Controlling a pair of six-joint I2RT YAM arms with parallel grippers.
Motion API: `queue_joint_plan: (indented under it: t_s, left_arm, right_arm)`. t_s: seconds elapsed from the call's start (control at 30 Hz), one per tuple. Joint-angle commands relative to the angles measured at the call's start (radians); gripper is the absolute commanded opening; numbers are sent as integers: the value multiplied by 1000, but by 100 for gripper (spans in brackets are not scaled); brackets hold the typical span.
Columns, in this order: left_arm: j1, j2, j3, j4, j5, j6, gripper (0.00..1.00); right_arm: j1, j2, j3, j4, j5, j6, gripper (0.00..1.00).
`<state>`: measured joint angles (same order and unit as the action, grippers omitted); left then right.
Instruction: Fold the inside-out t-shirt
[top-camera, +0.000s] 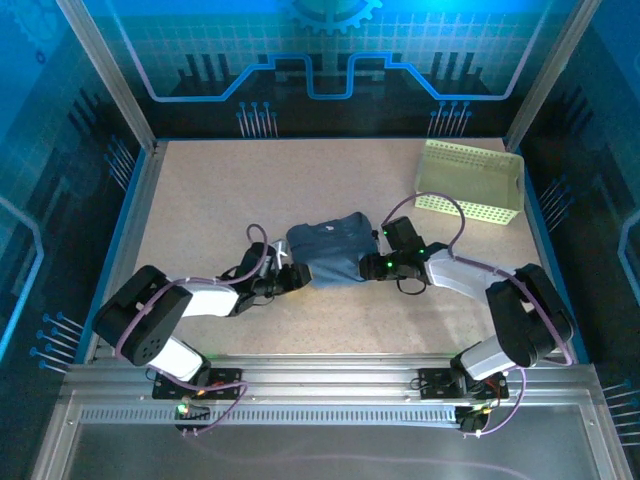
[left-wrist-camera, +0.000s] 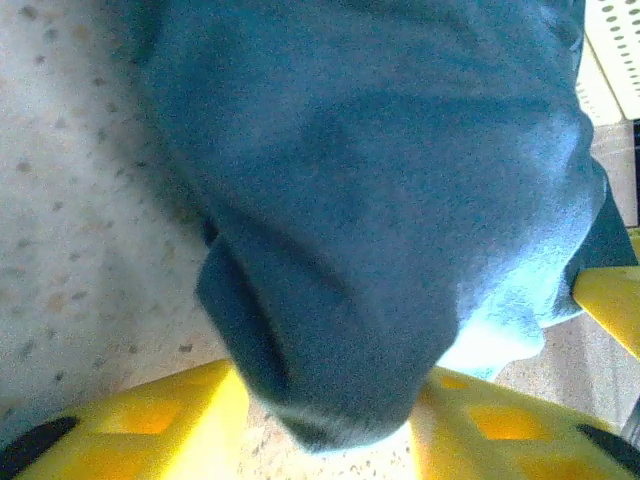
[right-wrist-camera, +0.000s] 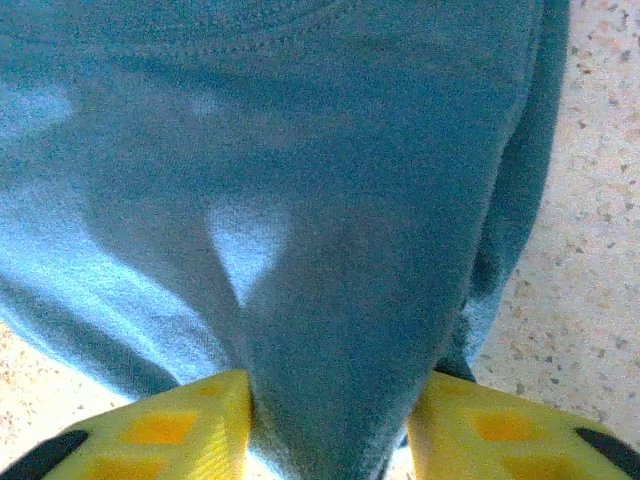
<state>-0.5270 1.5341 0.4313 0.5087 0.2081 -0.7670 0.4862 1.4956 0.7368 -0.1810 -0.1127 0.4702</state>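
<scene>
T-shirt (top-camera: 328, 252): partly folded into a compact, fairly smooth dark-blue rectangle at mid-table, lying on the speckled table (top-camera: 210, 190). My left gripper (top-camera: 290, 275) is closing on the shirt's left edge, and the left wrist view shows a fold of cloth between the yellow left fingers (left-wrist-camera: 150, 425). My right gripper (top-camera: 374, 266) is closing on the right edge, with fabric likewise between the right fingers (right-wrist-camera: 165, 430). A pale perforated basket (top-camera: 470, 180) sits at the far right, well apart from the shirt.

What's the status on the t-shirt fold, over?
Left gripper closing on t-shirt; right gripper too. T-shirt partly folded mid-table between them. Basket far right, apart from it.
</scene>
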Motion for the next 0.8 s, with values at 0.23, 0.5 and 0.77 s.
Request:
queue_joint_plan:
  t_s: [0.23,0.5,0.77]
  left_arm:
    - [-10,-44,47,-77,-27,126,10]
    - [-15,-168,70,-317,-134,213,0]
    - [-53,-189,97,-475,-131,174,22]
  right_arm:
    - [6,-14,4,-9,81,-7,5]
    - [-3,-73,0,-62,138,-20,0]
    - [18,-98,-53,-31,118,6,0]
